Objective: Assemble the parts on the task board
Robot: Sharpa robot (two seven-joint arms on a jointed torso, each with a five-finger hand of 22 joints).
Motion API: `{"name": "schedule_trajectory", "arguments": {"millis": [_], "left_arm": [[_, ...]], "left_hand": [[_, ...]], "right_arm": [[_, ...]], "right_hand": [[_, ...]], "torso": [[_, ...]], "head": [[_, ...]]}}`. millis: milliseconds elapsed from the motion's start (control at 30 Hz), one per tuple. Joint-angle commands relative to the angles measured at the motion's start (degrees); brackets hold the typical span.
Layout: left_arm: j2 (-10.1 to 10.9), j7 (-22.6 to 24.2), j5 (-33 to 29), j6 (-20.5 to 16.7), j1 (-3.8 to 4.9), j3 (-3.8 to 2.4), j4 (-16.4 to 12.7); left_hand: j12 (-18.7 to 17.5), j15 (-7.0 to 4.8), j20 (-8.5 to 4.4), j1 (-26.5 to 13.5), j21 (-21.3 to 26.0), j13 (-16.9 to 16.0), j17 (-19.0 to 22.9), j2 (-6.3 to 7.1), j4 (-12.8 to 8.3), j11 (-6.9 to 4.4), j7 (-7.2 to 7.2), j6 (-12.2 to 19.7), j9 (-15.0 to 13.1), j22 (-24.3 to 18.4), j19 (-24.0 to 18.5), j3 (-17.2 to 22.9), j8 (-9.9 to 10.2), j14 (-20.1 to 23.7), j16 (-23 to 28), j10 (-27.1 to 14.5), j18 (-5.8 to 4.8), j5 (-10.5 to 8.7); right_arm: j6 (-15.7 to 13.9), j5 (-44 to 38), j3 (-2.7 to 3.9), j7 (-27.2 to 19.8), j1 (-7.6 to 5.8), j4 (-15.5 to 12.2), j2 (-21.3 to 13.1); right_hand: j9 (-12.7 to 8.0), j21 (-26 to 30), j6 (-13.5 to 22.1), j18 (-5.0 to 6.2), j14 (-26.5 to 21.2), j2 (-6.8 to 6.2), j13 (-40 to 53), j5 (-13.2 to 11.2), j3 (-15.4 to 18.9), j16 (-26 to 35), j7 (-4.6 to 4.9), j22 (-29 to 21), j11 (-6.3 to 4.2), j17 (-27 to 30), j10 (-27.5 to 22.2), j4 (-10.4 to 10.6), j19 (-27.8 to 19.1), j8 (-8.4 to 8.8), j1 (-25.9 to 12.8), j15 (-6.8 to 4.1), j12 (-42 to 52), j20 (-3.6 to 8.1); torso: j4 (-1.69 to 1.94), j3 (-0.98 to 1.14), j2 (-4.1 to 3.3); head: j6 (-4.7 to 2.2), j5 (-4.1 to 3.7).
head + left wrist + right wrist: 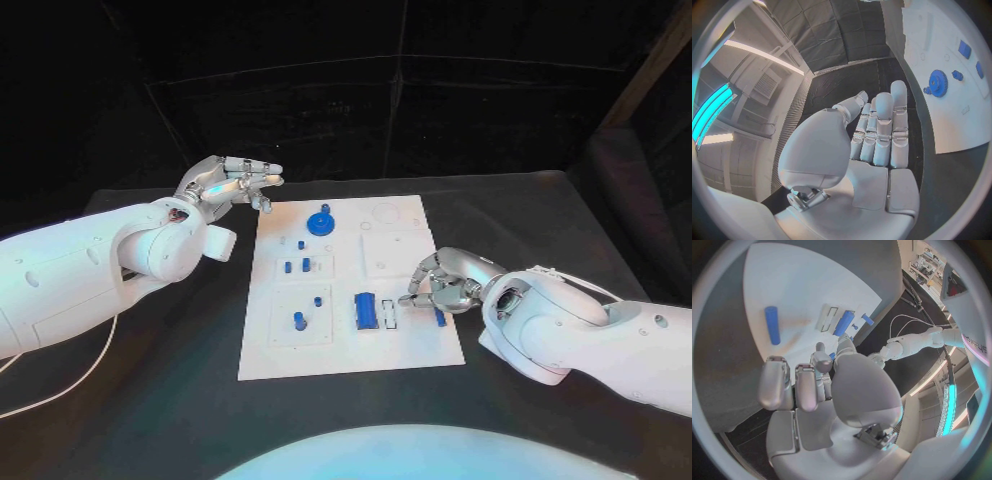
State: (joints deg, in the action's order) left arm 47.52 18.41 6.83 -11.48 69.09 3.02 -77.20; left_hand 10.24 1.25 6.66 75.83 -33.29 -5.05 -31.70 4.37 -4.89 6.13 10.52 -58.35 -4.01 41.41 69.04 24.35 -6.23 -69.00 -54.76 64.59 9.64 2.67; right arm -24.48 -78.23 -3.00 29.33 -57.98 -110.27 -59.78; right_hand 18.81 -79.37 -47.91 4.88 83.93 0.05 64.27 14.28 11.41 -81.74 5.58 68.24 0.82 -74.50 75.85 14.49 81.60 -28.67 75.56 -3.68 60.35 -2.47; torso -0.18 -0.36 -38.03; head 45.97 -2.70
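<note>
— Board (346,350) placement? And the parts?

— Middle of the black table (173,420). A blue gear (320,221) sits near the board's far edge, small blue pegs (304,265) along its left side, a blue bar (366,310) toward the near right.

— Hands?

— Left hand (231,184) hovers off the far left corner, fingers loosely extended, holding nothing. Right hand (441,281) curls at the right edge beside a blue rod (772,325) — whether it pinches anything, I cannot tell.

task board (353,345): smooth matt white plate | parts (366,308): smooth blue plastic look | table (548,215): matt black, cloth-like | hands (231,184): silver metallic sheen | arms (72,275): glossy white plastic shells
</note>
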Motion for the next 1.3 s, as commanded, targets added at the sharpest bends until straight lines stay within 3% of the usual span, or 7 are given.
{"name": "schedule_trajectory", "arguments": {"millis": [33,133,333,400,700,1300], "left_arm": [[0.13,0.52,-0.21,0.16,0.09,-0.04,-0.33],[0.2,0.58,-0.21,0.11,0.09,-0.04,-0.49],[0.16,0.65,-0.21,0.13,0.09,-0.04,-0.57],[0.18,0.66,-0.21,0.13,0.09,-0.04,-0.6],[0.2,0.61,-0.21,0.23,0.08,-0.04,-0.58],[0.2,0.52,-0.21,0.37,0.06,-0.04,-0.46]], "left_hand": [[0.24,-0.01,0.17,0.13,0.23,-0.07,0.05,-0.66,0.1,0.15,0.15,0.32,0.07,-0.07,-0.31,-0.29,-0.39,0.52,0.01,-0.4,0.81,0.19],[0.24,-0.01,0.17,0.13,0.23,-0.07,0.05,-0.66,0.1,0.15,0.15,0.32,0.07,-0.07,-0.31,-0.29,-0.39,0.52,0.01,-0.4,0.81,0.19],[0.24,-0.01,0.17,0.13,0.23,-0.07,0.05,-0.66,0.1,0.15,0.15,0.32,0.07,-0.07,-0.31,-0.29,-0.39,0.52,0.01,-0.4,0.81,0.19],[0.24,-0.01,0.17,0.13,0.23,-0.07,0.05,-0.66,0.1,0.15,0.15,0.32,0.07,-0.07,-0.31,-0.29,-0.39,0.52,0.01,-0.4,0.81,0.19],[0.24,-0.01,0.17,0.13,0.23,-0.07,0.05,-0.66,0.1,0.15,0.15,0.32,0.07,-0.07,-0.31,-0.29,-0.39,0.52,0.01,-0.4,0.81,0.19],[0.4,0.02,0.19,0.1,0.33,-0.07,0.16,-0.75,0.14,0.17,0.17,0.43,0.07,-0.16,-0.28,-0.41,-0.45,0.56,-0.03,-0.55,0.8,0.19]], "right_arm": [[0.58,-1.05,0.01,-1.46,-0.33,-0.2,-2.11],[1.26,-1.93,0.0,-1.49,-0.44,-0.25,-3.73],[3.55,-4.01,-0.03,-0.93,-0.47,0.22,-5.4],[4.59,-4.75,-0.04,-0.52,-0.46,0.42,-5.65],[8.32,-6.98,-0.08,0.76,-0.36,1.24,-5.2],[11.43,-9.85,-0.11,2.0,0.41,2.86,-2.75]], "right_hand": [[-0.87,-0.11,-0.25,-0.7,3.23,0.84,-0.16,2.21,0.28,0.1,0.11,0.12,0.13,-0.07,0.12,-0.18,0.05,1.19,0.61,0.46,0.03,-0.38],[-1.38,-0.2,-0.88,-0.73,3.25,1.07,-0.26,2.67,0.5,0.04,0.1,0.31,0.14,-0.2,0.19,-0.16,0.11,1.83,0.92,0.48,-0.08,-0.43],[-2.18,-0.18,-3.2,-0.71,3.22,1.44,-0.7,2.83,1.09,0.12,-0.22,0.3,-0.12,-0.15,0.29,-0.03,0.11,2.62,1.31,0.32,-0.64,-0.4],[-2.45,-0.03,-3.68,-0.67,3.12,1.02,-1.2,2.65,1.71,0.36,-0.28,0.06,-0.16,0.23,0.07,0.22,-0.01,2.97,0.97,0.28,-1.25,-0.37],[-2.85,0.14,-4.96,-0.63,3.04,0.54,-1.81,2.74,2.82,0.63,-0.51,-0.15,-0.31,0.55,-0.14,1.0,-0.14,3.44,0.32,0.17,-2.06,-0.29],[-3.15,0.57,-5.91,-0.52,2.93,0.05,-2.68,2.51,3.3,1.03,-0.66,-0.74,-0.48,0.98,-0.68,0.26,-0.44,3.97,2.35,0.01,-3.29,-0.1]], "torso": [[0.01,-0.1,-0.05],[-0.02,0.02,-0.09],[-0.31,0.07,-0.08],[-0.18,0.06,-0.11],[0.01,0.07,-0.07],[0.06,0.0,-0.09]], "head": [[-0.22,-0.43],[-0.24,-1.0],[-0.4,-1.37],[-0.44,-1.73],[-0.28,-1.83],[-0.01,-1.73]]}}
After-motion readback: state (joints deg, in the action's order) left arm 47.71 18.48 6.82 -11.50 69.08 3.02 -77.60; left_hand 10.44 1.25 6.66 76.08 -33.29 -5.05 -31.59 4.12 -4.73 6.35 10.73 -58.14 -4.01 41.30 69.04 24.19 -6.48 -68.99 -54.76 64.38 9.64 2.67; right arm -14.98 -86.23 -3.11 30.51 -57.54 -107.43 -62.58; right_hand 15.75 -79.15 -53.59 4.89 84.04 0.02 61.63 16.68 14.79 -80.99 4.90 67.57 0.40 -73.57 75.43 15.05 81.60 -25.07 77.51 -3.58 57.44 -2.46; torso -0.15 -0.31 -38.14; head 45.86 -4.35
